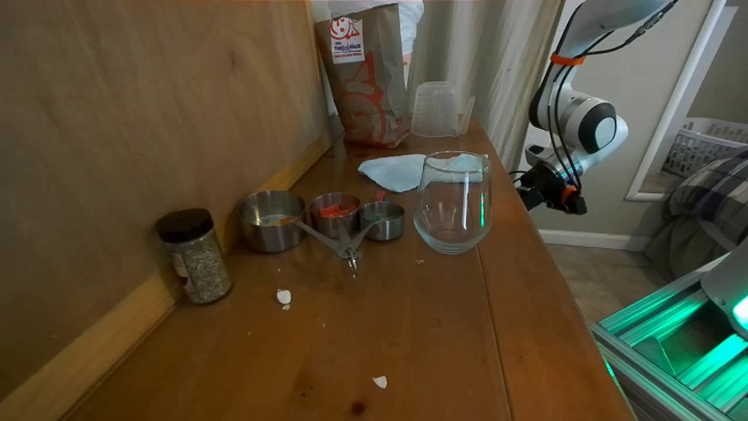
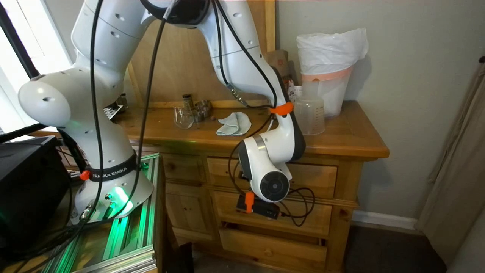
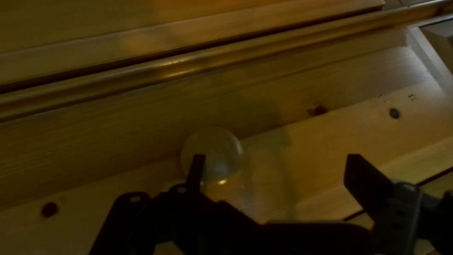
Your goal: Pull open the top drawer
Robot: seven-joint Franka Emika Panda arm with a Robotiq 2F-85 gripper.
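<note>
The top drawer [image 2: 314, 179] of the wooden dresser appears shut in an exterior view, with the arm in front of part of it. In the dark wrist view a round knob [image 3: 223, 152] stands on a wooden drawer front [image 3: 336, 141]. My gripper [image 3: 276, 156] is open and holds nothing. Its left finger covers part of the knob in that view, and the right finger is well to the right. I cannot tell whether the finger touches the knob. In an exterior view the gripper [image 1: 527, 199] is beside the dresser's front edge, below the top.
The middle drawer [image 2: 303, 218] lies below, and the bottom drawer [image 2: 273, 248] stands partly open. A stemless glass [image 1: 453, 210], a cloth [image 1: 394, 171], measuring cups [image 1: 272, 222] and a plastic jug [image 1: 435, 111] are on the top. A loose cable [image 2: 312, 201] loops at the wrist.
</note>
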